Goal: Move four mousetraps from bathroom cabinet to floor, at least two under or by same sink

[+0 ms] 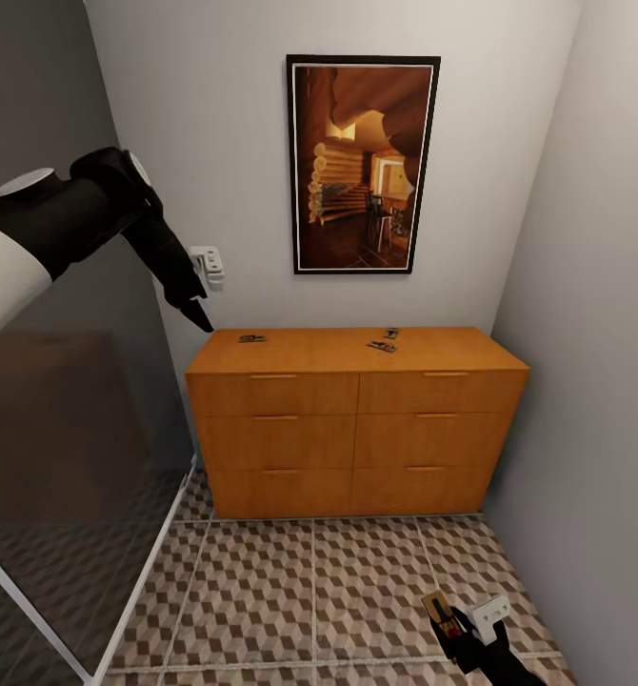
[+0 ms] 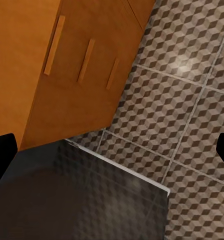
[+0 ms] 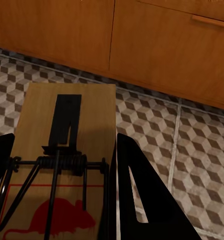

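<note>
Four mousetraps are counted: three lie on top of the cabinet (image 1: 357,419), one (image 1: 252,338) near its left end and two (image 1: 383,346) (image 1: 390,333) close together right of centre. The fourth mousetrap (image 3: 61,165) is clamped between the right gripper (image 1: 457,624) fingers, low over the bathroom floor (image 1: 309,591), its long axis pointing toward the cabinet drawers. The left gripper (image 1: 197,314) hangs beside the cabinet's left end with its fingers spread wide.

Three mousetraps (image 1: 384,346) on the cabinet (image 1: 357,424) top are too small to make out. The held mousetrap (image 3: 61,170) runs off the picture's edge.
</note>
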Robot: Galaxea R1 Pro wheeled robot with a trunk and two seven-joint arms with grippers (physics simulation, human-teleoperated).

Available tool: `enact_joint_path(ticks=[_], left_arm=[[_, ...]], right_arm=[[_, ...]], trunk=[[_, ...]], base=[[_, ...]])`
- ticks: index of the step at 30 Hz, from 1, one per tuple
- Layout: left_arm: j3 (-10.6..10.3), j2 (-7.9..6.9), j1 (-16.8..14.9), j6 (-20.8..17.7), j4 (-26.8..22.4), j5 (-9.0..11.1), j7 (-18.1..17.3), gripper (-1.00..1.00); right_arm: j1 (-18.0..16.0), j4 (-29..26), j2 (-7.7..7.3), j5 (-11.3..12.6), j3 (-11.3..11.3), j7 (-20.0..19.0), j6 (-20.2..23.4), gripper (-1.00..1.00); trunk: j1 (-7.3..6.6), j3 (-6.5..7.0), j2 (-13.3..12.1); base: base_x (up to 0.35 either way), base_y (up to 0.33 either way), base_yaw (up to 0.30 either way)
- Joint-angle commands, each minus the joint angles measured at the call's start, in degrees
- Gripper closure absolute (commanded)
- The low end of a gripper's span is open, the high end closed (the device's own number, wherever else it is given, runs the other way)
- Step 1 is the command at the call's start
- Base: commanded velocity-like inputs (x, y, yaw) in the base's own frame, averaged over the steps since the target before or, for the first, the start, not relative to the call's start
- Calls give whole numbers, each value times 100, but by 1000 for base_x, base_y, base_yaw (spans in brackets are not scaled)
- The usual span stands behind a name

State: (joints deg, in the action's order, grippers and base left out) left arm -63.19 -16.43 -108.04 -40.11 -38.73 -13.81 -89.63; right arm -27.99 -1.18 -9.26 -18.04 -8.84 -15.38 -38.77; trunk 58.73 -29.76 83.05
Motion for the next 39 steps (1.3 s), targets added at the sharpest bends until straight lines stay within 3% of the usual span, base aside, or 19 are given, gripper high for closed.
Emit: enact_joint_path(ticks=[1, 11, 14, 16, 18, 20, 22, 25, 27, 34, 39], left_arm=[[-12, -4, -7, -62, -11, -32, -37, -100], [-9, 3, -7, -67, -11, -19, -37, -100], [2, 12, -7, -68, -11, -18, -37, -100], [42, 15, -7, -64, -11, -18, -37, -100], [61, 16, -7, -62, -10, -17, -37, -100], [79, 20, -7, -61, -6, -17, -37, -100], [91, 30, -7, -59, -9, -16, -37, -100], [92, 78, -7, -59, -7, -10, -37, -100], [89, 96, -7, -53, -4, 4, -37, -100], [79, 107, 16, 54, -16, 83, -37, -100], [63, 216, 207, 195, -8, 97, -37, -100]], right_arm=[[-5, 3, -2, -6, -49, -53, -7, 100], [96, 14, -4, 3, -54, -47, -9, 100], [558, 6, -11, 22, -75, -43, -146, 100], [1020, 5, -16, 31, -96, 6, -576, 100], [1272, 5, -18, 35, -120, 109, -892, 100], [1658, 4, -13, 51, -172, 396, -1477, 100], [2225, 1, -8, 57, -206, 1116, -2123, 100], [2577, -19, 6, 43, -208, 1758, -2123, 100], [2667, -27, 16, 33, -200, 1933, -2123, 100], [2709, -31, 21, 29, -189, 2008, -2123, 100], [2711, -31, 21, 29, -189, 2013, -2123, 100]], trunk=[[0, -6, 3], [0, -6, 3], [0, -6, 3], [0, -6, 3], [0, -6, 3], [0, -6, 3], [0, -6, 3], [0, -6, 3], [0, -6, 3], [0, -6, 3], [0, -6, 3]], base=[[0, 0, 0], [0, 0, 0], [0, 0, 0], [0, 0, 0], [0, 0, 0], [0, 0, 0], [0, 0, 0], [0, 0, 0], [0, 0, 0], [0, 0, 0], [0, 0, 0]])
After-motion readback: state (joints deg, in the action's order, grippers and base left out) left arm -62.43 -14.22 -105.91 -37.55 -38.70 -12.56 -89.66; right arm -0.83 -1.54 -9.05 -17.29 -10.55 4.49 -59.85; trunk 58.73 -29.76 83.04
